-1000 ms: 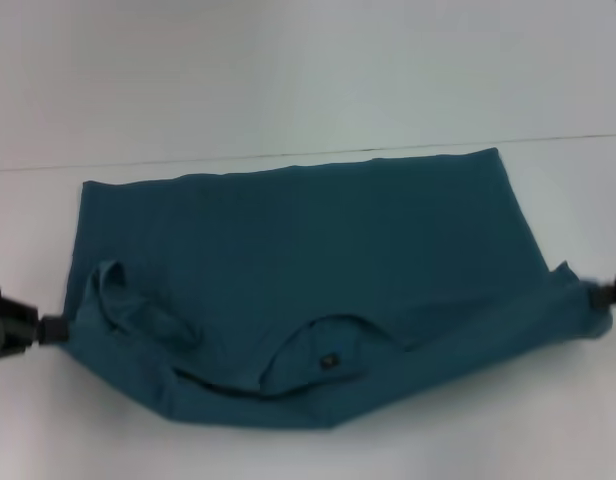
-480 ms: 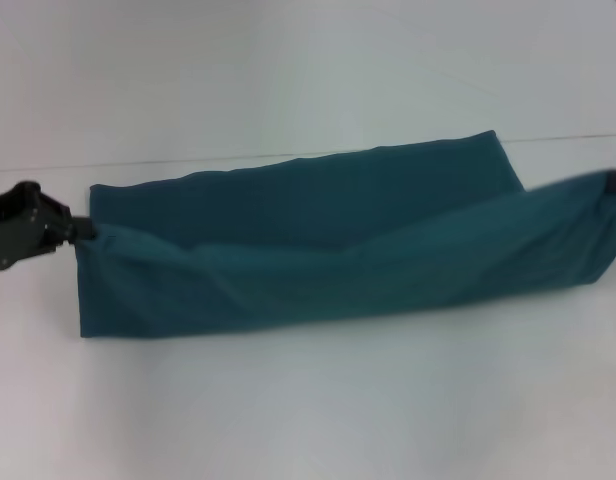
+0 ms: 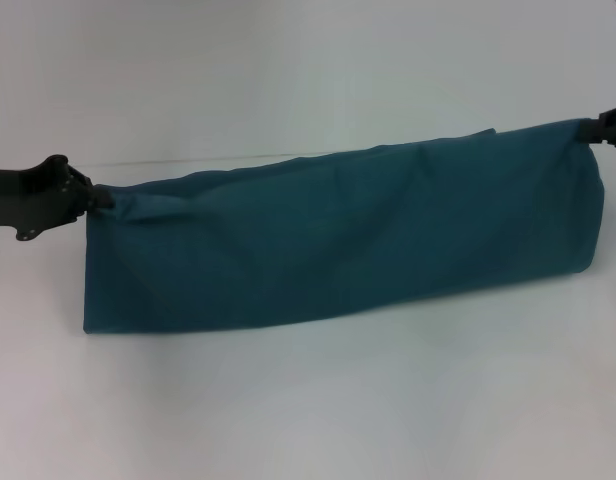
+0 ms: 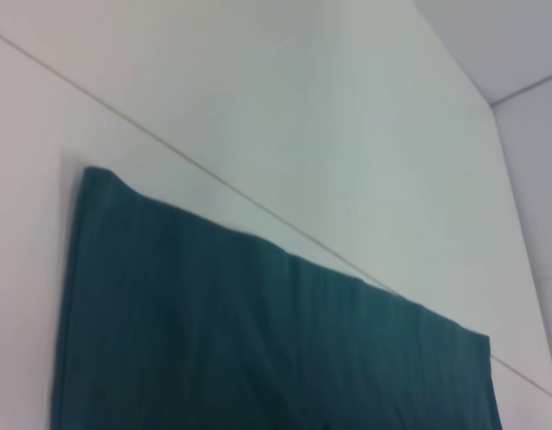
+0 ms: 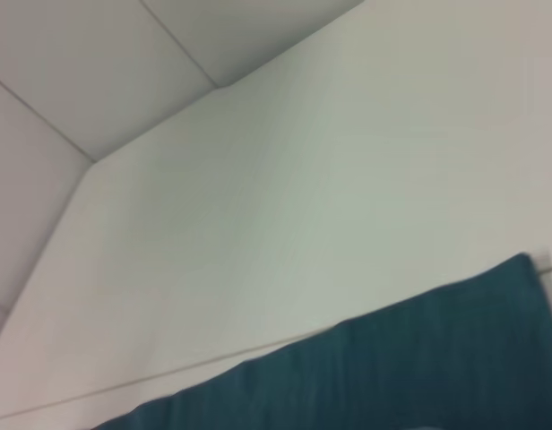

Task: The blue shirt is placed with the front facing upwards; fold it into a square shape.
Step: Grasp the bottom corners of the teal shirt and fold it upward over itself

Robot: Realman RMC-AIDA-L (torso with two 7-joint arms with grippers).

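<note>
The dark teal-blue cotton shirt point(image 3: 338, 235) shows as one long, smooth band of cloth stretched across the middle of the head view, running from about nine o'clock up toward two o'clock; no print, collar or sleeve can be made out on the side that faces the camera. Its upper edge is raised and pulled taut in a nearly straight line between the two arms, while its lower edge lies on the plain white tabletop point(image 3: 318, 410), so that the cloth stands like a low slanted curtain over the surface. A few soft creases run slantwise across the fabric — otherwise it is flat. The black left gripper point(image 3: 96, 198) sits at nine o'clock in the head view, its fingers closed on the upper left corner of the shirt, which bunches to a small point where it meets them. The black right gripper point(image 3: 596, 128) is at two o'clock, at the very edge of the view, pinching the upper right corner in the same way. Both wrist views look down past the raised cloth: the left wrist view shows the teal fabric point(image 4: 258, 331) against the white surface, and the right wrist view shows a strip of it point(image 5: 392, 376) — neither shows its own fingers.
</note>
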